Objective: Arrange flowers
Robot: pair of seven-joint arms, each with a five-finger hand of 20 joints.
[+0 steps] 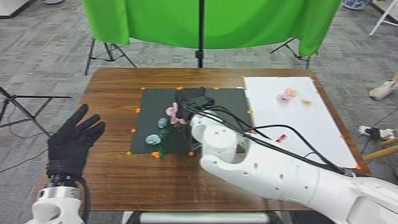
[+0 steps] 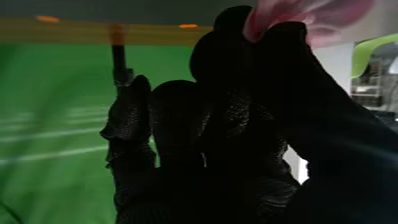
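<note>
Head view: right hand [image 1: 191,95] clamps pink flower [image 1: 174,112] between thumb and finger at black mat [image 1: 155,101], blue flowers [image 1: 153,139] nearby; left hand [image 1: 68,146], fingers spread apart, by table's [image 1: 108,172] left edge.

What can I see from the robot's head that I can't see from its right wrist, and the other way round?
Head view: the open left robot hand by the table's left edge, two bluish flowers on the dark mat, and small pink and cream blossoms on the white sheet.

Right wrist view: the pinch up close, with pink petals at the tips of the thumb and a finger.

Both: the right robot hand, the table and the green cloth.
</note>
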